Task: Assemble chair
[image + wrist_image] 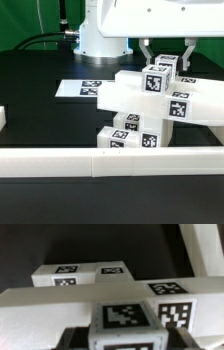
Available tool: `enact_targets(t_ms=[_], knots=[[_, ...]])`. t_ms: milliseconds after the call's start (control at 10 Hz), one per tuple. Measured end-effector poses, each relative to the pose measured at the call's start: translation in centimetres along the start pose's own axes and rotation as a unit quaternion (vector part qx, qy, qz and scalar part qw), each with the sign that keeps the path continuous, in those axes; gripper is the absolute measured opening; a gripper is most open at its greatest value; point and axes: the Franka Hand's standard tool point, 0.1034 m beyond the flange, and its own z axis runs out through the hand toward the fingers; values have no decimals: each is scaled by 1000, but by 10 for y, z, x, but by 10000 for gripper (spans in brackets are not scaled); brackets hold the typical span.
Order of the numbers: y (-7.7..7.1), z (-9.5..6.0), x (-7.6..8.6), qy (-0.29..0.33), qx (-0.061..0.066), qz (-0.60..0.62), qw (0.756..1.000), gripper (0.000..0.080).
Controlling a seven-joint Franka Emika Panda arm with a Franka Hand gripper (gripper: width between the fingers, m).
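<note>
Two fingers of the hand (166, 57) grip a tagged cube end (160, 76) of the chair (140, 105) (white, blocky) on the table (40, 110).

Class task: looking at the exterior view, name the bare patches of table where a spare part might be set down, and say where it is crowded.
Free: the black table on the exterior view's left, between the marker board and the border rail. Crowded: the exterior view's right, where the chair parts stack beneath the end effector.
</note>
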Motion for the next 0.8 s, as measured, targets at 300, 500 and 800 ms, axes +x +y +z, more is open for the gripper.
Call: enact_targets(t_ms=[300, 500, 800], knots=[[-1, 0, 1, 0, 5, 30, 1000, 471], [-2, -10, 1, -3, 8, 23, 1000, 609], [-4, -21, 1, -4, 12, 22, 1000, 648]])
